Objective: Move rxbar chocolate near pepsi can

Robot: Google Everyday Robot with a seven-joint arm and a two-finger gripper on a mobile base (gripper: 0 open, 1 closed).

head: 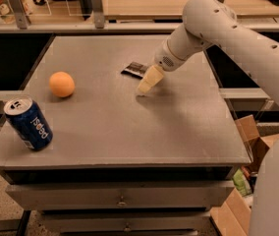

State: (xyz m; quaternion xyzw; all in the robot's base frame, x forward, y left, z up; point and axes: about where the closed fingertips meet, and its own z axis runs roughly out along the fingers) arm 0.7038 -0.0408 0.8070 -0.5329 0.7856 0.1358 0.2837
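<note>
The rxbar chocolate (134,70), a small flat dark bar with a pale patch, lies on the grey table (120,132) near its far middle. My gripper (144,86) hangs from the white arm coming in from the right; its cream-coloured tip is low over the table just right of and in front of the bar, partly covering the bar's right end. The pepsi can (28,124), dark blue with white lettering and a silver top, stands tilted at the table's front left corner, far from the bar.
An orange ball-shaped fruit (62,84) sits on the left part of the table, between the bar and the can. Cardboard boxes (247,136) stand on the floor to the right. A shelf rail with posts runs behind the table.
</note>
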